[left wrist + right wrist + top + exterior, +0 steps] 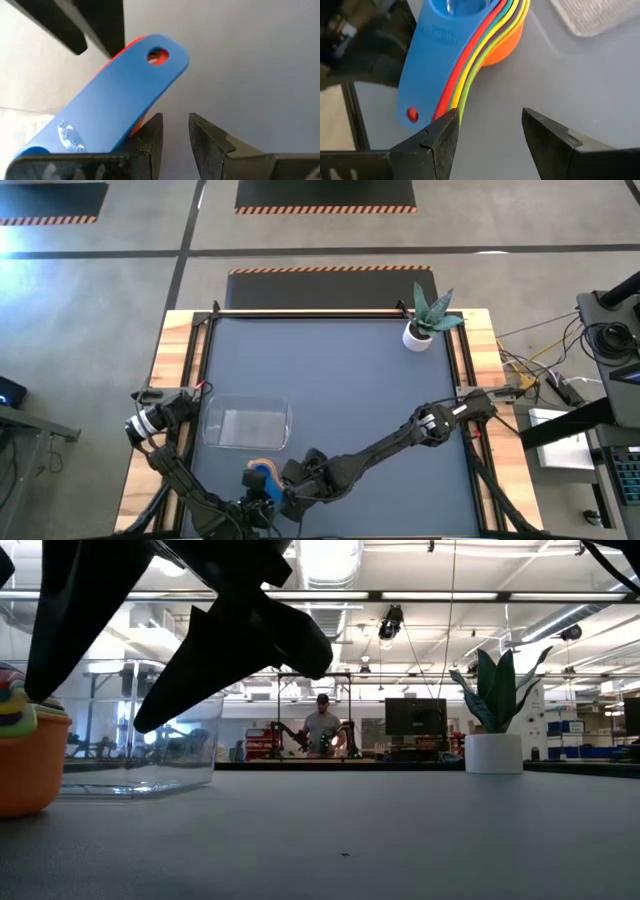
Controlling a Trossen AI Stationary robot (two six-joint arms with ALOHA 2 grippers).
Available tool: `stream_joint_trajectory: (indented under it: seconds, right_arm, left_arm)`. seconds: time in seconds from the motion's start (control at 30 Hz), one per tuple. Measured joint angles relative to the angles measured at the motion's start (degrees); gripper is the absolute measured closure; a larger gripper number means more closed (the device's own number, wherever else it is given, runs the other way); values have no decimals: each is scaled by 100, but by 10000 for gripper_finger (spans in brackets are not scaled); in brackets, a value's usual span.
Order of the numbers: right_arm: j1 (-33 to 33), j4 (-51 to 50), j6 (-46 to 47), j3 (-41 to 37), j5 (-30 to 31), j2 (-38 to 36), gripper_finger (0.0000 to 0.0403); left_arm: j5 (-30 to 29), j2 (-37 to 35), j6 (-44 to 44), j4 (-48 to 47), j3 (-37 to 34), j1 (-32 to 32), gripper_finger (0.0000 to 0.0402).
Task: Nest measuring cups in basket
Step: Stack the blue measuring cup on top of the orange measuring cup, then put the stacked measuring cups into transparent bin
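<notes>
We find the measuring cups [470, 55] stacked one inside another, the blue cup on top and the orange cup [30, 765] at the bottom, with red, yellow and green edges showing between them. The stack rests on the dark table [340, 380] near its front edge, just outside the clear basket [246, 425], which stands apart from it and holds none of the cups.

The right gripper [487, 135] sits low beside the stack, at the handle end. Its two fingers [437, 142] stand well apart with bare table between them; the handles fan out just beside one finger, and we cannot tell whether they touch it. Nothing lies between its fingers.

The left gripper [175, 135] is at the same stack from the other side. The blue handle [120, 100], with its hanging hole, passes over and beside one finger [150, 137], not into the gap. The gap between its fingers is narrow and empty, showing only table surface. We cannot tell whether the handle rests on that finger.

A white pot with a green plant [425, 325] stands at the far right corner of the table, well apart from both grippers.
</notes>
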Motion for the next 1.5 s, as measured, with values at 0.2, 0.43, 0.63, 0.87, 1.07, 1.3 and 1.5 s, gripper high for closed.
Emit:
stream_joint_trajectory:
  seconds: [0.2,0.43,0.63,0.87,1.07,1.3,1.5]
  right_arm:
    - [2,-532,199,0,-617,-36,198]
    - [203,-851,117,24,-277,-218,198]
    - [638,-1104,126,33,545,-414,198]
    - [1040,-2013,682,48,987,-542,198]
    - [1434,-2108,882,52,1862,-720,198]
    - [1639,-2216,1192,52,2203,-800,198]
    - [1673,-2208,1420,52,2202,-800,198]
  left_arm:
    - [101,-328,-33,-18,2,-286,326]
    - [146,-1111,206,-23,2,-498,320]
    - [267,-1554,1019,-79,2,-321,253]
    - [480,-1650,2239,-28,-46,54,161]
    - [1099,-1648,3049,699,-114,460,142]
    - [1708,-1648,3457,910,-153,798,141]
    - [1968,-1633,3683,921,-268,1067,141]
